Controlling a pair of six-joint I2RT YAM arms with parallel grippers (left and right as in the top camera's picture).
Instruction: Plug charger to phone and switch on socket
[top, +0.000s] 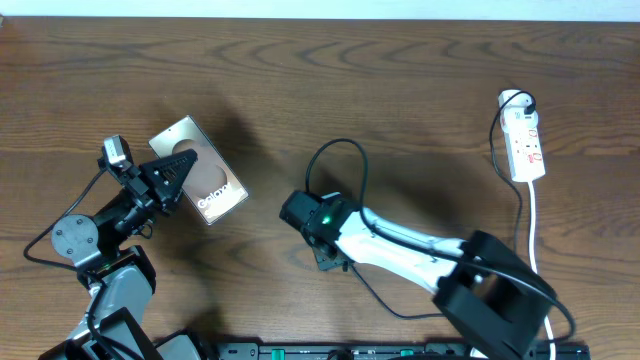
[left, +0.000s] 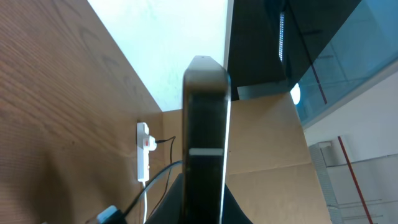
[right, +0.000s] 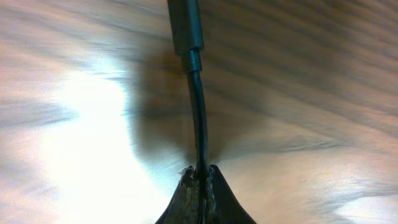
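The phone (top: 205, 175), brownish with white "Galaxy" lettering, is held tilted off the table at the left by my left gripper (top: 168, 175), which is shut on its edge. In the left wrist view the phone (left: 205, 143) stands edge-on between the fingers (left: 202, 208). My right gripper (top: 300, 212) at the table's middle is shut on the black charger cable (top: 340, 150), which runs off to the right. In the right wrist view the cable (right: 198, 118) runs up from the closed fingers (right: 201, 177) to its dark connector body (right: 185, 25); the tip is out of frame. The white socket strip (top: 524, 140) lies at the far right.
The strip's white cord (top: 533, 230) runs down the right side toward the front edge. The strip (left: 143, 152) also shows far off in the left wrist view. Bare wooden tabletop (top: 420, 90) lies between the arms and the strip.
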